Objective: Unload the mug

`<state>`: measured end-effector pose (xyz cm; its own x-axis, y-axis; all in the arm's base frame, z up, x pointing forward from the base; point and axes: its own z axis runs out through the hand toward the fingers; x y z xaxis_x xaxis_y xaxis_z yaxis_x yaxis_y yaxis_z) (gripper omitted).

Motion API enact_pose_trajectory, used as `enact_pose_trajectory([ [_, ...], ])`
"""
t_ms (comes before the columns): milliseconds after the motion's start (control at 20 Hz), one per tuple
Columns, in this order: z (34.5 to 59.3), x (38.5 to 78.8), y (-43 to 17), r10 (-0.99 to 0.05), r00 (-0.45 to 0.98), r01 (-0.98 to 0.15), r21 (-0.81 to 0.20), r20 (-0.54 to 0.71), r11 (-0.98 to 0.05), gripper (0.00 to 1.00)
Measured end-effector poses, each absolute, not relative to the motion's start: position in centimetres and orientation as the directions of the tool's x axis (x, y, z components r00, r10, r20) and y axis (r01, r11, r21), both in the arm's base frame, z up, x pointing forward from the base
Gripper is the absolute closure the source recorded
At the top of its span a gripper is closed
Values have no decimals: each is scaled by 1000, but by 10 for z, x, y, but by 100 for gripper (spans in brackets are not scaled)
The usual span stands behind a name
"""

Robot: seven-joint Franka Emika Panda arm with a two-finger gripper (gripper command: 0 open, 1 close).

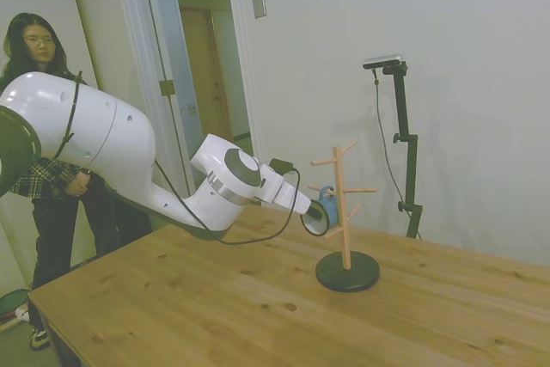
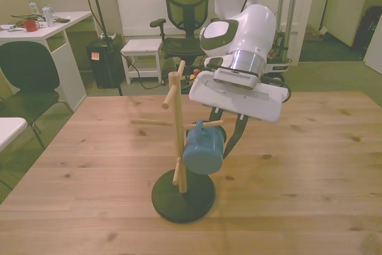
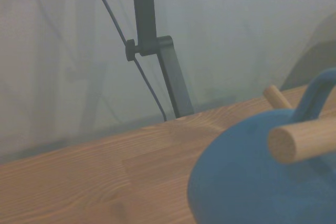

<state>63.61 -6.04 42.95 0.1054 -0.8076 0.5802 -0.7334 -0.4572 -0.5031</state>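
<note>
I see the mug (image 2: 203, 147) hanging by its blue loop handle on one of the pegs of the wooden peg stand (image 2: 178, 129), on the front view's right of the post, about halfway up. It hangs clear of the table (image 2: 310, 177), above the stand's round black base (image 2: 182, 196). Its blue body faces the front camera, so I cannot see the white inside from there.

The gripper (image 2: 227, 132) sits right at the mug. In the front view two dark fingers (image 2: 240, 131) come down from under the white hand and flank the mug's far side, one reaching inside its mouth and one just beside it toward the front view's right. I cannot tell whether they are pressing on the mug or only near it, but the tool is released, not clenched. In the side view the gripper (image 1: 316, 212) is partly hidden by a loop of black cable, and the mug (image 1: 328, 205) shows as a small blue patch between it and the stand (image 1: 344, 204).

From the wrist camera the mug (image 3: 247, 182) fills the near corner, blurred, with a peg end (image 3: 299, 141) across it.

A person (image 1: 43, 126) stands by the doorway behind the arm.
</note>
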Motion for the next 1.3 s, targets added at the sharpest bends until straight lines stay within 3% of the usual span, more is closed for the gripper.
enact_pose_trajectory([
  [1300,442,635,-60,-833,85,-720,-544,547,-431,100],
])
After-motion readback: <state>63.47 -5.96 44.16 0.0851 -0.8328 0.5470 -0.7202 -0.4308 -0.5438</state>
